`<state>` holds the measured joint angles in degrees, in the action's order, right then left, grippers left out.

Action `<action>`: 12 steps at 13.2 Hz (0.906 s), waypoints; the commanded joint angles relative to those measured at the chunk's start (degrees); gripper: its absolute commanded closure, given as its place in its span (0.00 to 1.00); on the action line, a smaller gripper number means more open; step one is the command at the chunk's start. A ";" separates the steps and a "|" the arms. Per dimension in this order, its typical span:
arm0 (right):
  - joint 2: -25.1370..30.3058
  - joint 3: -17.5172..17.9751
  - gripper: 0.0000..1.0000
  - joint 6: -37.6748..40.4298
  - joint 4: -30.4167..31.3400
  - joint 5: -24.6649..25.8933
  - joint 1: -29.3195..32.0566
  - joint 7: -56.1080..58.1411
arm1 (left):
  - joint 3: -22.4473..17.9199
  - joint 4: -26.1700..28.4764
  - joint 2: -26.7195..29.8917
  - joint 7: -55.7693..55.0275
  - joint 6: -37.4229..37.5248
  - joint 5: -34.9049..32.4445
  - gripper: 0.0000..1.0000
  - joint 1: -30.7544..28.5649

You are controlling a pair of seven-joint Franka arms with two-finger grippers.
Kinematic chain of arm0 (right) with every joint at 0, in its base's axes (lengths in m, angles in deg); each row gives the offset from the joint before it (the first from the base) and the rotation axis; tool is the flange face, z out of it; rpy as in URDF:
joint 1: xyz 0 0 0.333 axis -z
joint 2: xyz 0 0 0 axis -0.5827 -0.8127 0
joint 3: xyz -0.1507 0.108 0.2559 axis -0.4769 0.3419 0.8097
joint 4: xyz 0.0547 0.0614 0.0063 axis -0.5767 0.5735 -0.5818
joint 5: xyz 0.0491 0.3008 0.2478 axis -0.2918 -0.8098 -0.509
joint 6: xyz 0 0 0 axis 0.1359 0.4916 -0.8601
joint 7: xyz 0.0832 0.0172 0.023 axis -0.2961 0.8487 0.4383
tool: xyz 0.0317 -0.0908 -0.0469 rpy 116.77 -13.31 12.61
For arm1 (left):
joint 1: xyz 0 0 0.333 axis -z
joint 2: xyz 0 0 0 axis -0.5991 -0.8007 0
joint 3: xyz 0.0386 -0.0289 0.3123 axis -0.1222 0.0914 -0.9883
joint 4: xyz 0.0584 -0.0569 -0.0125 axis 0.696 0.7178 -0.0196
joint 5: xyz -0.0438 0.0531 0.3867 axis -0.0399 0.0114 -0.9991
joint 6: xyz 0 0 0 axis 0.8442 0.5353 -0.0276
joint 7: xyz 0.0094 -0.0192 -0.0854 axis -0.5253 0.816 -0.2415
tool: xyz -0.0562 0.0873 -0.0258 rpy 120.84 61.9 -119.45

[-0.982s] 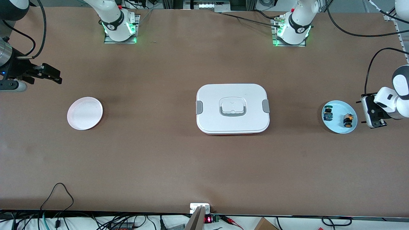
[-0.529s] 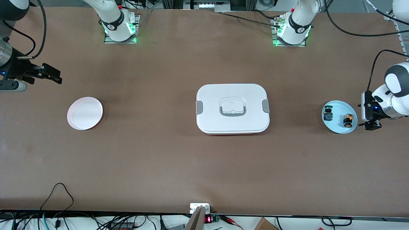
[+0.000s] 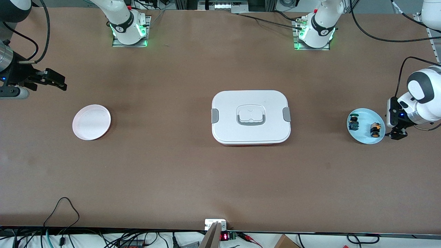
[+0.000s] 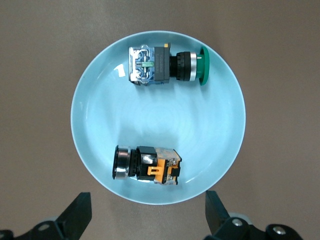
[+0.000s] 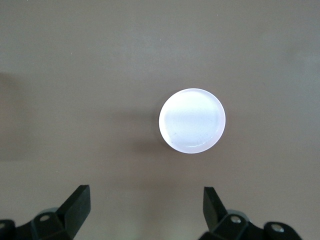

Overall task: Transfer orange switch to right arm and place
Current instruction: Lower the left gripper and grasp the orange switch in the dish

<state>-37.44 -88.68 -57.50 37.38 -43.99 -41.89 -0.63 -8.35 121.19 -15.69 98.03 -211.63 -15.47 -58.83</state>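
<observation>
The orange switch (image 3: pixel 375 130) (image 4: pixel 147 165) lies on its side in a light blue plate (image 3: pixel 365 138) (image 4: pixel 95 115) at the left arm's end of the table. A green-capped switch (image 3: pixel 353 123) (image 4: pixel 167 65) lies in the same plate. My left gripper (image 3: pixel 397 133) (image 4: pixel 146 200) hangs open over the table just off the plate's rim, on the orange switch's side, holding nothing. My right gripper (image 3: pixel 55 81) (image 5: pixel 145 192) waits open and empty above the right arm's end of the table, looking down on a round white plate (image 3: pixel 91 122) (image 5: pixel 192 120).
A white lidded box (image 3: pixel 250 117) with grey side latches stands at the table's middle. Cables (image 3: pixel 62 213) trail along the table's edge nearest the front camera. Both arm bases (image 3: pixel 128 29) (image 3: pixel 315 32) stand at the edge farthest from it.
The left wrist has swung and brought its gripper a little closer to the blue plate's rim. The right arm, both switches and both plates have not moved.
</observation>
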 commanded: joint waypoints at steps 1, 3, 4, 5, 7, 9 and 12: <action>-0.34 0.00 0.00 1.14 -1.30 -0.12 0.01 -0.70 | 1.56 0.11 -2.24 2.28 -3.76 1.52 0.00 -1.52; -0.43 0.00 0.00 1.14 -1.30 -0.12 -0.17 -0.87 | 2.35 0.11 -3.48 2.28 -5.09 1.52 0.00 -2.40; -0.52 0.00 0.00 1.14 -1.30 -0.12 -0.17 -1.05 | 3.40 0.11 -4.00 2.28 -5.26 1.52 0.00 -3.28; -0.69 0.00 0.00 1.14 -1.30 -0.12 -0.08 -1.05 | 4.89 0.20 -4.27 2.28 -5.96 1.52 0.00 -4.76; -0.69 0.00 0.00 1.14 -1.30 -0.38 0.09 -0.88 | 6.66 0.11 -4.80 2.37 -6.14 1.52 0.00 -6.44; -0.69 -0.09 0.00 1.05 -1.30 -0.56 0.10 -0.88 | 6.66 0.11 -5.41 2.37 -6.84 1.52 0.00 -6.62; -0.78 -0.09 0.00 0.96 -1.30 -0.39 0.01 -1.05 | 6.75 0.11 -6.38 2.37 -7.29 1.52 0.00 -6.80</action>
<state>-37.75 -88.68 -57.50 37.38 -43.99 -41.88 -0.90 -2.59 121.37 -21.38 98.29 -218.03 -15.24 -64.61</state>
